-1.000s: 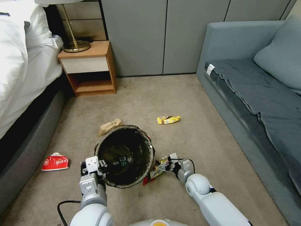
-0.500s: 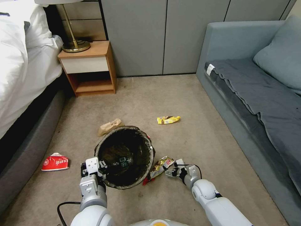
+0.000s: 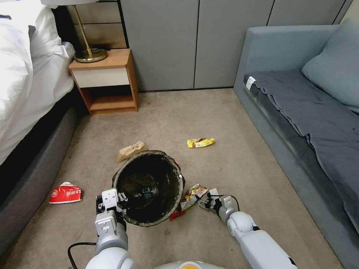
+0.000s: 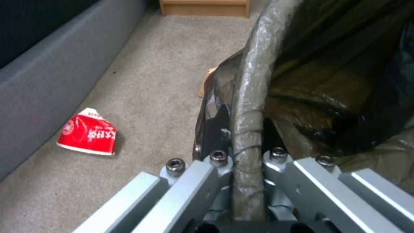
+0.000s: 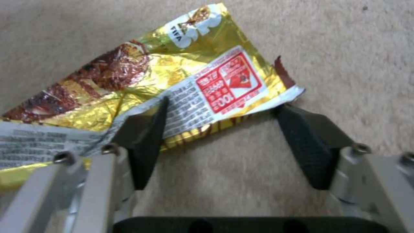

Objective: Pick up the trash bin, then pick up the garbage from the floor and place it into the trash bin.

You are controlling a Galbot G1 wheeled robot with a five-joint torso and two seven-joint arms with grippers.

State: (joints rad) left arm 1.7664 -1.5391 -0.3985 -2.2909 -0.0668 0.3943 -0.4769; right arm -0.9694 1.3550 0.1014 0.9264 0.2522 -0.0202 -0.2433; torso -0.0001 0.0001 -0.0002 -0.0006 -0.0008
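Head view: the left hand (image 3: 120, 203) is clamped on the near rim of the trash bin (image 3: 149, 186), with a bottle (image 3: 146, 193) lying inside its dark liner. Just beside the bin, the right hand (image 3: 203, 202) sits low over the carpet at a gold wrapper (image 3: 191, 195). Farther off lie a yellow wrapper (image 3: 201, 142), a tan paper bag (image 3: 130, 151) and a red wrapper (image 3: 66, 193).

Left wrist view: the fingers (image 4: 218, 142) pinch the liner-covered rim (image 4: 250, 106).

Right wrist view: the pads (image 5: 148, 142) stand wide apart, straddling the gold wrapper's (image 5: 172, 84) edge, gripping nothing.
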